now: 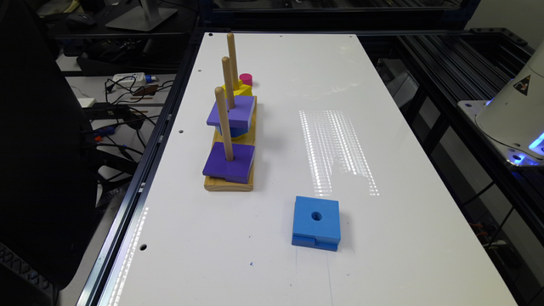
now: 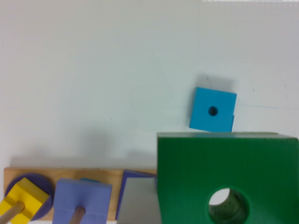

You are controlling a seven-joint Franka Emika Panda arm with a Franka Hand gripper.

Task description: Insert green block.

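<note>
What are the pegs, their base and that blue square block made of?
The three upright pegs and the flat base board look like pale unpainted wood; the board's edge shows grain. The blue square block with a round hole has a matte, evenly coloured surface, probably painted wood or dense foam; I can't tell which.

- green block (image 2: 187, 172): dark green top, plain, no pattern; thin paler edge along one side.
- blue block (image 1: 316, 222): bright blue top, slightly darker blue lower layer.
- nearest purple block (image 1: 229, 163): deep violet.
- middle purple block (image 1: 232, 111): lighter lavender, w/ blue piece (image 1: 234, 131) under it.
- yellow block (image 1: 240, 89): bright yellow; in wrist view sits on a violet disc (image 2: 39, 184).
- pink cylinder (image 1: 246, 79): magenta.
- pegs (image 1: 223, 123) & base board (image 1: 229, 183): pale natural wood.
- worktop (image 1: 276, 255): glossy white, w/ striped light reflection.
- robot base (image 1: 516, 114): white, blue glow at rim.
</note>
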